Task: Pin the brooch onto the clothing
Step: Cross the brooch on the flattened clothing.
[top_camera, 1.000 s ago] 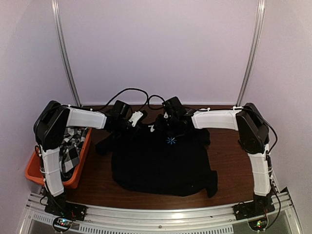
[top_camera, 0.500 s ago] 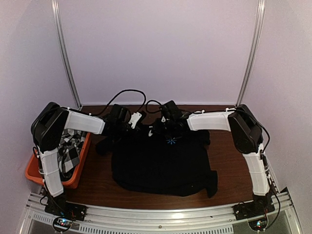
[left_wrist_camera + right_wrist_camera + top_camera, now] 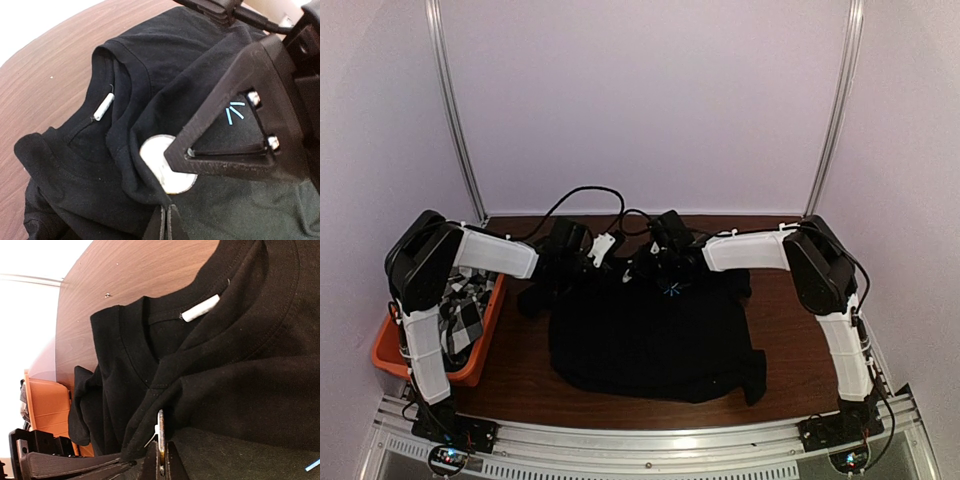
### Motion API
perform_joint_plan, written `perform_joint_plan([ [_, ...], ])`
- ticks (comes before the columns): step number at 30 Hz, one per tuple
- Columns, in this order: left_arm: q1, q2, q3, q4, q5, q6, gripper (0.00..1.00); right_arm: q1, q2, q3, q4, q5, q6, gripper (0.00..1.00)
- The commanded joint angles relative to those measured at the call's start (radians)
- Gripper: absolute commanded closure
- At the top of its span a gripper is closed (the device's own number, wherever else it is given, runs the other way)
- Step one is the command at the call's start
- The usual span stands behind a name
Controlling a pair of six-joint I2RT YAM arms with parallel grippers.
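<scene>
The clothing [image 3: 650, 340], a black T-shirt with a small light-blue print [image 3: 670, 289], lies spread on the brown table. Both grippers meet at its collar. My left gripper [image 3: 166, 209] is shut on a raised fold of the shirt [image 3: 125, 165] beside the neckline. My right gripper [image 3: 161, 445] is shut on the brooch [image 3: 160, 426], a round silver disc seen edge-on, held upright against that fold. In the left wrist view the brooch [image 3: 155, 160] shows flat, half hidden behind the right gripper's black finger [image 3: 215, 102].
An orange bin [image 3: 390, 350] with a black-and-white checked cloth [image 3: 465, 310] stands at the table's left edge, under the left arm. A white neck label [image 3: 200, 308] shows inside the collar. Black cables [image 3: 585, 195] loop behind the grippers.
The right arm has moved slightly left, and the two grippers still stand close together at the collar. Both stayed shut.
</scene>
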Motion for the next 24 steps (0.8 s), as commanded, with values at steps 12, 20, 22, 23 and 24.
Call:
perform_joint_plan([
  [12,-0.024,-0.023,-0.011,0.035,-0.013,0.007,1.00,-0.004,-0.008,-0.031,0.019,0.000,0.016,1.00],
  [20,-0.029,-0.018,-0.008,0.037,-0.004,0.010,1.00,-0.002,0.005,-0.011,0.001,0.005,0.008,1.00],
  [22,-0.029,-0.016,-0.008,0.038,-0.002,0.009,1.00,-0.003,0.005,-0.006,-0.002,0.012,0.006,1.00],
  [23,-0.029,-0.015,-0.007,0.039,0.001,0.008,1.00,-0.001,0.007,-0.001,-0.006,0.013,0.002,1.00],
  [24,-0.029,-0.014,-0.006,0.039,0.002,0.007,1.00,0.000,0.012,0.010,-0.016,0.011,-0.005,1.00],
])
